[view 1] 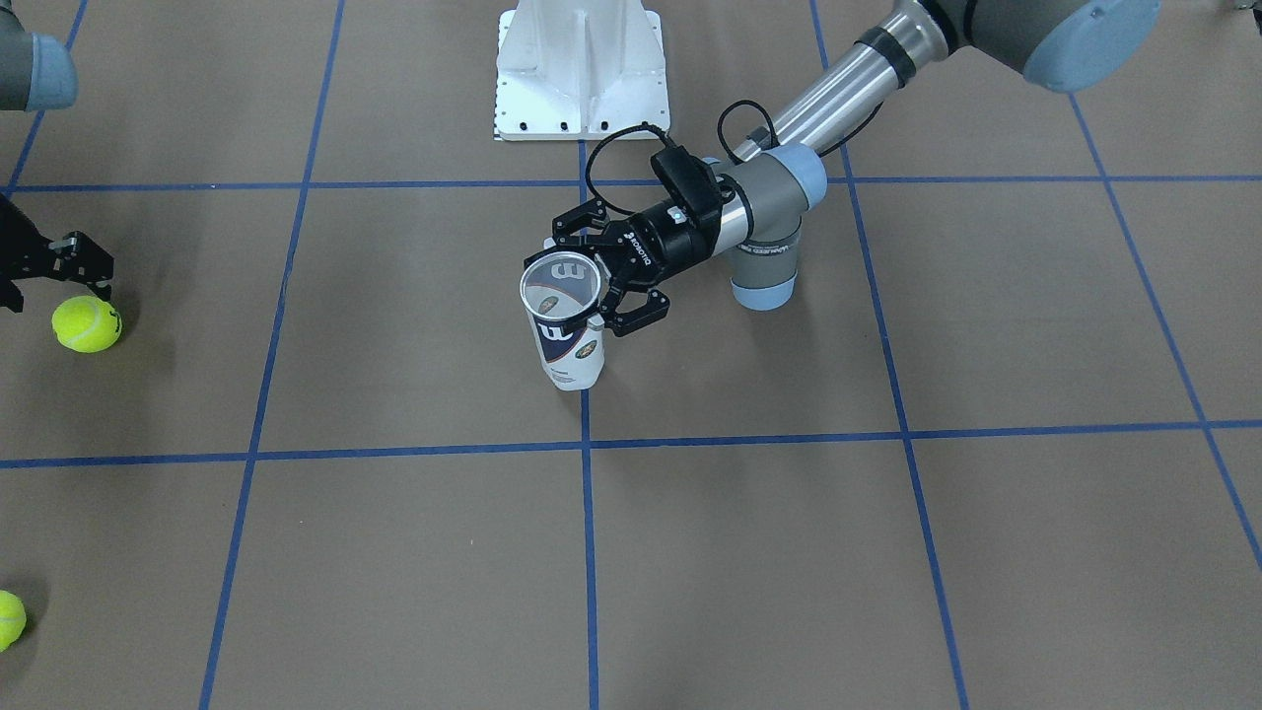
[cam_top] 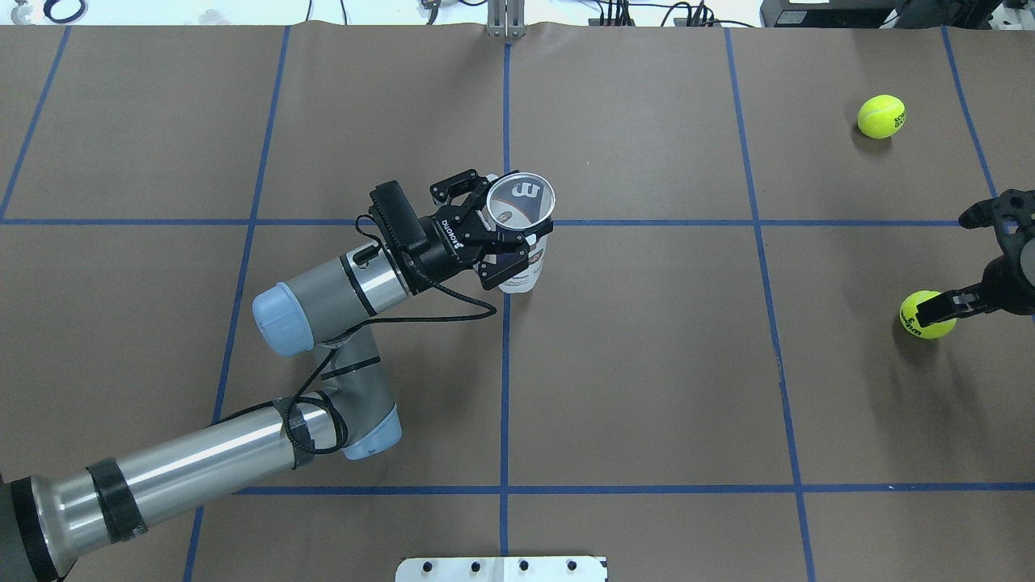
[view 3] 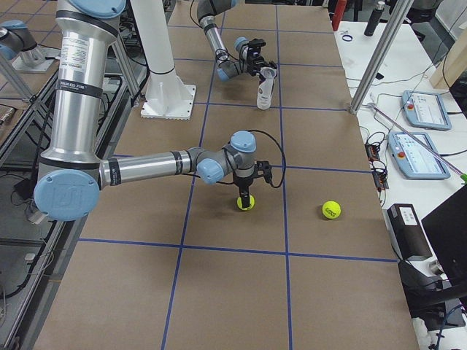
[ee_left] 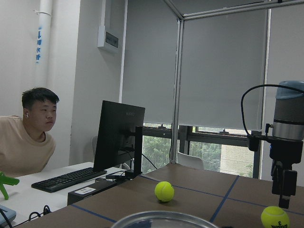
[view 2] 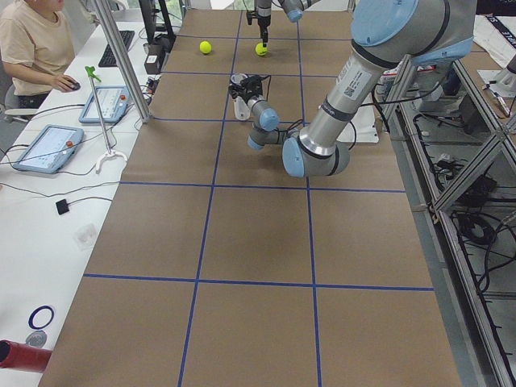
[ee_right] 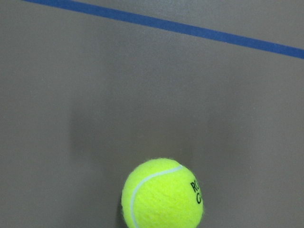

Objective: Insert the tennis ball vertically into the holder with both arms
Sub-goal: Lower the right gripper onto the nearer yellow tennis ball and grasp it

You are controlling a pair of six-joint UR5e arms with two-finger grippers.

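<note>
The left gripper (cam_top: 505, 220) has its jaws clasped on the upright holder (cam_top: 521, 279) near its rim. Far from the holder, the right gripper (cam_top: 942, 265) hangs with jaws spread above a tennis ball (cam_top: 922, 325) on the desk (cam_top: 647, 364).

Brown table (cam_top: 647, 364), two tennis balls (cam_top: 881, 116)

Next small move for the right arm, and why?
Probably lower the right tool straight down around the yellow-green tennis ball beneath it. That ball seems to lie on the brown table right at the tool's tips, not yet gripped, while the left tool holds the clear plastic, navy-labelled tube upright with its mouth open.
</note>
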